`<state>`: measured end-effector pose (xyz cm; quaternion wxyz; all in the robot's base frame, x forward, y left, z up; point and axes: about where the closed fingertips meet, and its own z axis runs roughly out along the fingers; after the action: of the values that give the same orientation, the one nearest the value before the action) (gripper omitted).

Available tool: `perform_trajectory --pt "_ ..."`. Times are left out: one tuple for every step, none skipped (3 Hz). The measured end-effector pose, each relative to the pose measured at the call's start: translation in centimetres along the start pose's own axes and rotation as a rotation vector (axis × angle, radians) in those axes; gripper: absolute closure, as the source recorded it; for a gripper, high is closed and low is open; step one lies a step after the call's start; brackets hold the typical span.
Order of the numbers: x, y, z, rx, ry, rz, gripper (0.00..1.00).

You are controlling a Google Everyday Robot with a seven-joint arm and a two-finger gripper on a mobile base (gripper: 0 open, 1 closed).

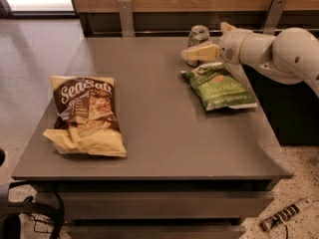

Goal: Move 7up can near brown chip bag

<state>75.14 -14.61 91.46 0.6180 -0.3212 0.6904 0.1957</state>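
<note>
The 7up can (199,33) stands upright at the far right of the grey table (159,133), just behind the green jalapeno chip bag (219,86). My gripper (198,45) reaches in from the right at the can's height. Its near finger (200,53) lies across the front of the can's lower part, and the jaws stand apart, open. The far finger is in plain view to the right of the can. The brown chip bag (87,113), with "Sea Salt" lettering and a pale yellow lower part, lies flat at the near left of the table, far from the can.
My white arm (279,54) hangs over the table's right edge. A wooden wall with two metal brackets (125,15) runs behind the table. A dark cabinet (294,113) stands to the right. Cables and a tool (286,214) lie on the floor.
</note>
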Motion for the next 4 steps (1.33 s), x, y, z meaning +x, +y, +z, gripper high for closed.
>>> perform_trajectory --pt "1.2 -0.6 0.7 -0.004 -0.026 0.038 0.00" --pt "1.6 -0.8 1.6 -0.006 -0.055 0.067 0.00" --pt "1.6 -0.5 2.6 -0.012 -0.083 0.091 0.09" --pt "1.6 -0.1 3.7 -0.029 -0.099 0.101 0.32"
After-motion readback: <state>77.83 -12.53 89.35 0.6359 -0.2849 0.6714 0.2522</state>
